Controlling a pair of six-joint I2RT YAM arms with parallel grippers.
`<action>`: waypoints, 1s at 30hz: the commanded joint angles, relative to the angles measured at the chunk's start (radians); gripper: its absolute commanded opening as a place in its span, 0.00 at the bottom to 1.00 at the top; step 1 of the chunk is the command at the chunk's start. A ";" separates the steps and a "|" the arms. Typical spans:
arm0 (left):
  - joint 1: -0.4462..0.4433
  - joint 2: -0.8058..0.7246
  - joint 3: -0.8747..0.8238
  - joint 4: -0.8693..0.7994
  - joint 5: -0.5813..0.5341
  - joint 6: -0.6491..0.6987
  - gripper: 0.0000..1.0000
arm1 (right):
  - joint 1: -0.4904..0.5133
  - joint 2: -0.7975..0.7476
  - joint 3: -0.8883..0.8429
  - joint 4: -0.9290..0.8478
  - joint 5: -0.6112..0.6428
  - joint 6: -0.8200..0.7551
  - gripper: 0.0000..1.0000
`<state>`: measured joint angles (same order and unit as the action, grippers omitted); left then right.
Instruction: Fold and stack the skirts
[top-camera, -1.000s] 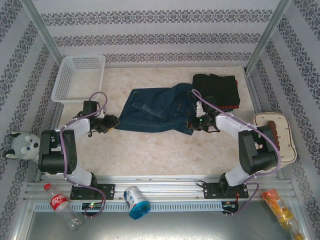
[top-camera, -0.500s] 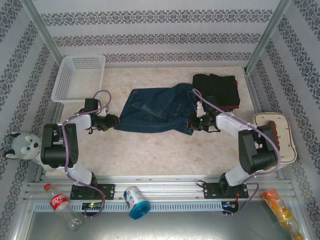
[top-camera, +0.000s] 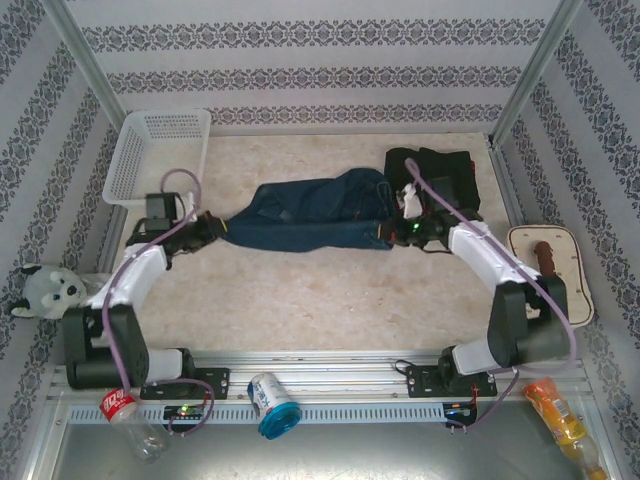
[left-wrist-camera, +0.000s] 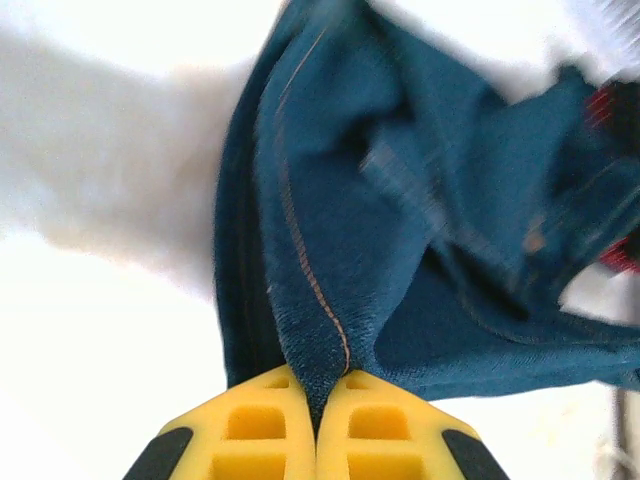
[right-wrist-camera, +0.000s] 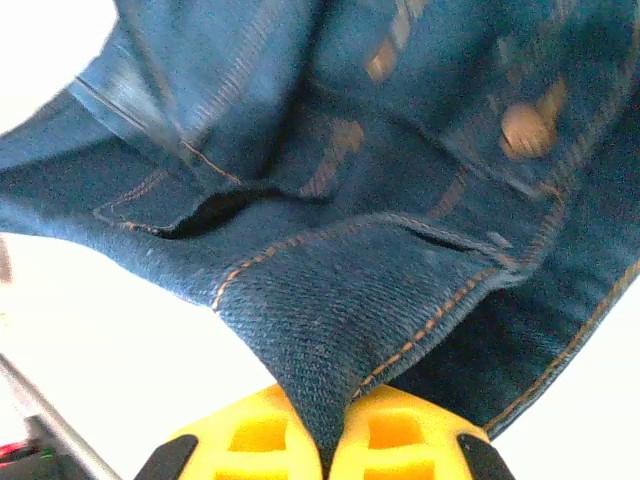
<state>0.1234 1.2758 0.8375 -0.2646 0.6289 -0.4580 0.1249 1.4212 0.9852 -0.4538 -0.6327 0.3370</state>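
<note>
The denim skirt (top-camera: 310, 212) lies across the middle of the desk (top-camera: 300, 300), drawn out sideways between the two arms. The left end effector (top-camera: 218, 228) is clamped on its left edge and the right end effector (top-camera: 392, 232) is clamped on its right edge. In both wrist views the yellow fingers are pinched nearly together, with a thick seamed fold of cloth squeezed between them. Denim like this is probably fairly heavy and limp. It should sag in the middle when lifted and crease along its stitched seams, but its coarse weave ought to resist slipping. The hemmed corners and the waistband look like the firmest places to hold, since the cloth is doubled there. A dark folded pile (top-camera: 445, 172) sits at the right rear, just beside the skirt's right end. The right arm crosses its near edge, so I cannot tell whether the two touch or how many skirts the pile holds. The left wrist view is blurred and shows a speck of red at its right margin.
</note>
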 joint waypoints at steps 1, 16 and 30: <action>0.050 -0.127 0.200 -0.119 0.015 -0.079 0.00 | -0.064 -0.115 0.141 -0.068 -0.184 -0.070 0.00; 0.082 0.099 1.039 -0.568 0.074 0.013 0.00 | -0.185 -0.175 0.542 0.030 -0.321 -0.074 0.00; 0.102 0.787 2.031 -0.399 -0.011 0.039 0.00 | -0.142 0.294 1.086 0.127 -0.258 -0.189 0.00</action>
<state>0.1730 2.0907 2.7525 -0.7631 0.7223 -0.4377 0.0029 1.7050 1.9434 -0.3710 -0.9146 0.2054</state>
